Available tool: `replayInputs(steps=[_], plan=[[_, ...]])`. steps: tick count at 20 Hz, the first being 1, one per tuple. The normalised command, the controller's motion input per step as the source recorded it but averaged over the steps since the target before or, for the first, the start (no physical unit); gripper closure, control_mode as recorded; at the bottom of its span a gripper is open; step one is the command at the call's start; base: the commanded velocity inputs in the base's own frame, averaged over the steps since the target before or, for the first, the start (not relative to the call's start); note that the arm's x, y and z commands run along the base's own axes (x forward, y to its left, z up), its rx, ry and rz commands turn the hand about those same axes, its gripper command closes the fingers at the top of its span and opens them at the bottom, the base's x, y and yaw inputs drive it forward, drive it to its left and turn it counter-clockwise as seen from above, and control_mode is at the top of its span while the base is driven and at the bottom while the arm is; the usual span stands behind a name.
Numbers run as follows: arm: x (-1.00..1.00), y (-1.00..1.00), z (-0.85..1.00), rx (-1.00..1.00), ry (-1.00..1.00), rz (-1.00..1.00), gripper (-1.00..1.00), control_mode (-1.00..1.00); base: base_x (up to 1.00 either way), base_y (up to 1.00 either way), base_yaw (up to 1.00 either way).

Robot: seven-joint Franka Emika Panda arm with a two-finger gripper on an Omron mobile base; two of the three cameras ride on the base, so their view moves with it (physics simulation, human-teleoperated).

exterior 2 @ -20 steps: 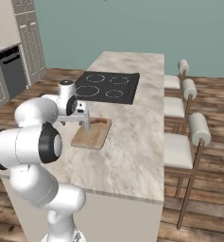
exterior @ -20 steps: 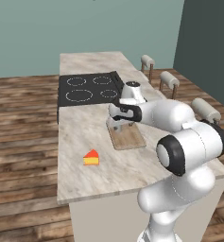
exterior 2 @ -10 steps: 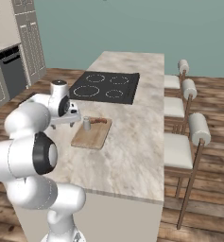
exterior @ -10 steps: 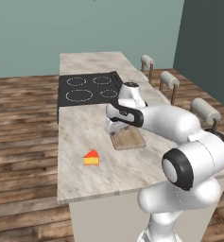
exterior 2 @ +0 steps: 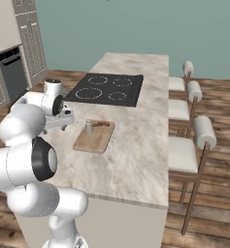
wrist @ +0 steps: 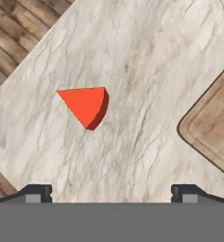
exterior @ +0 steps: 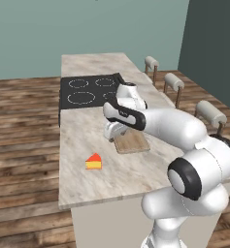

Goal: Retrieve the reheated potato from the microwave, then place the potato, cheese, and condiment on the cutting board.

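The cheese [wrist: 85, 106], a wedge with a red top, lies on the marble counter [wrist: 146, 56], a little ahead and left of my open gripper [wrist: 111, 194]. It also shows near the counter's left edge, cheese [exterior: 93, 161], with the gripper [exterior: 111, 131] hovering between it and the cutting board [exterior: 132, 142]. On the cutting board [exterior 2: 93, 138] the grey condiment [exterior 2: 89, 127] stands upright beside the brown potato [exterior 2: 101, 124]. A corner of the cutting board [wrist: 212, 132] sits at the hand view's right. Nothing is between the fingers. The microwave is out of view.
A black cooktop [exterior: 90, 90] lies beyond the board. Several stools [exterior 2: 203, 131] line the counter's right side. The counter's left edge drops to wooden floor [wrist: 19, 28] just past the cheese. Cabinets and a dark appliance [exterior 2: 12, 72] stand far left.
The gripper has swung off the cutting board toward the counter's left side, nearer the cheese, staying open. The potato and condiment rest on the board unmoved.
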Motion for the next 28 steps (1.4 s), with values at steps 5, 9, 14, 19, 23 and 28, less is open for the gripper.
replayInputs(steps=[5,9,14,19,23,28], plan=[[-0.14,0.40,0.15,0.00,0.06,0.22,-1.00,-1.00,0.00,0.00,0.00],[-0.12,0.41,0.12,-0.02,0.06,0.26,-1.00,-1.00,0.00,0.00,0.00],[-0.12,0.36,0.01,-0.05,-0.03,0.39,-1.00,-1.00,0.00,0.00,0.00],[-0.05,0.21,-0.05,-0.11,-0.14,0.41,-1.00,-1.00,0.00,0.00,0.00],[0.00,0.06,-0.09,-0.06,-0.08,0.32,-1.00,-1.00,0.00,0.00,0.00],[0.02,0.04,-0.02,0.00,0.00,0.22,-1.00,-1.00,0.00,0.00,0.00]])
